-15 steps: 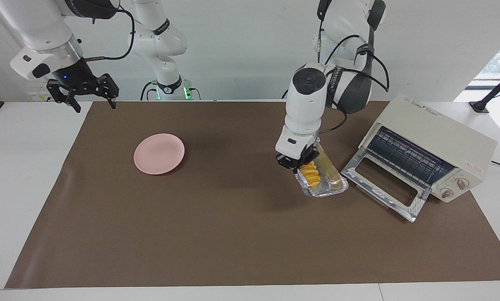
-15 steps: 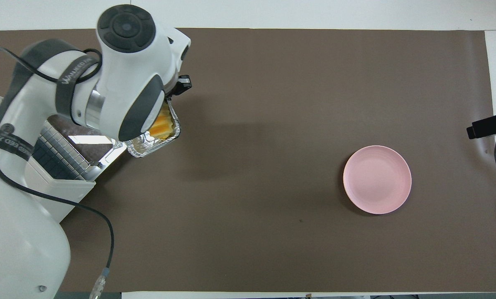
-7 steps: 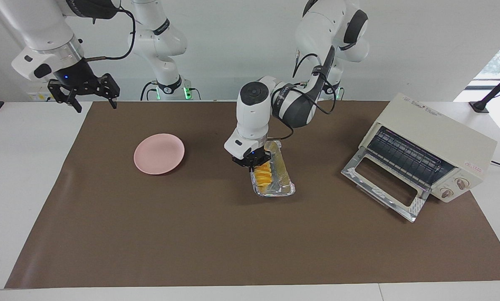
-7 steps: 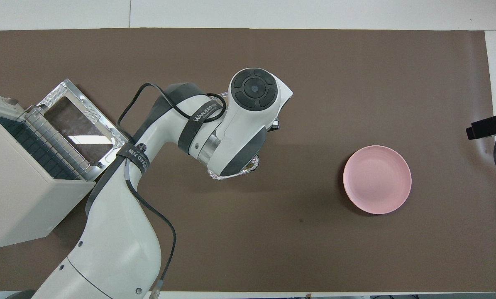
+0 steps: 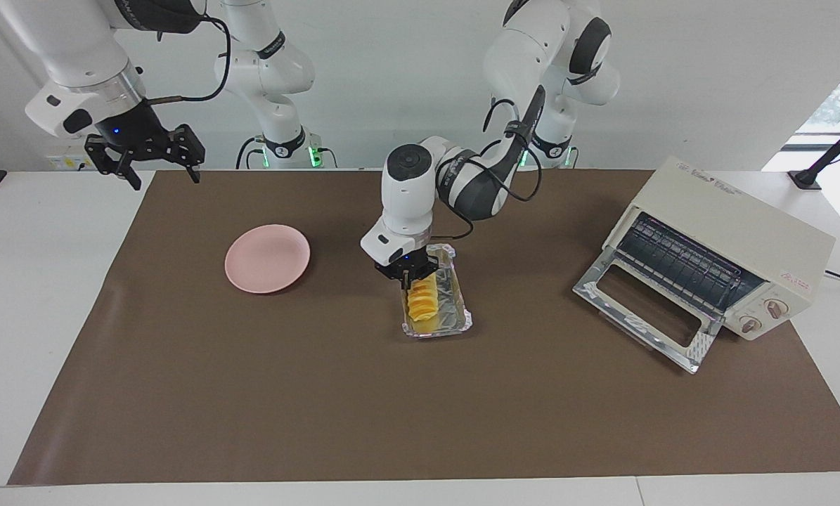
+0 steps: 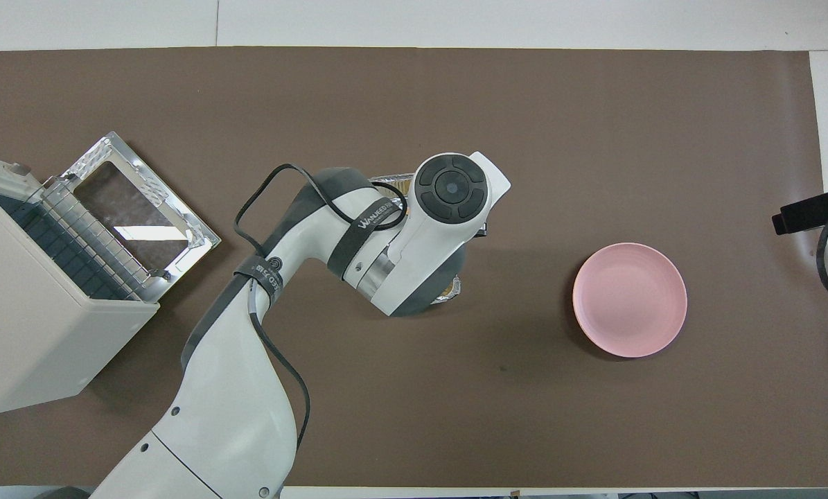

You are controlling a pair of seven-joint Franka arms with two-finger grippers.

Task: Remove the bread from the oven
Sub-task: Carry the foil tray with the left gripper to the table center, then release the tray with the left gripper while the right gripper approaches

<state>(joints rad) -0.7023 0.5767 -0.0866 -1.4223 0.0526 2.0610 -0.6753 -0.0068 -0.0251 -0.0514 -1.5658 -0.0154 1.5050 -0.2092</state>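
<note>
Left gripper (image 5: 408,275): down at the long side of the foil tray (image 5: 448,303) nearer the pink plate, its fingers closed together on the tray's rim as far as the facing view lets me judge; the overhead view hides it under the arm.
Bread (image 5: 421,303): lies in the foil tray, out of the oven, touching the tray floor.
Foil tray position: on the brown mat (image 5: 321,393) mid-counter, between the pink plate (image 5: 267,258) and the oven (image 5: 736,246).
Oven: at the left arm's end of the counter, drop door (image 5: 644,309) folded down, wire rack bare, 2 knobs on its front.
Right gripper (image 5: 145,156): waits in the air over the mat's corner at the right arm's end, fingers spread apart.
Writing: the strap on the left arm (image 6: 375,215) reads "WANJEED"; the oven's small red label is too small to read.
</note>
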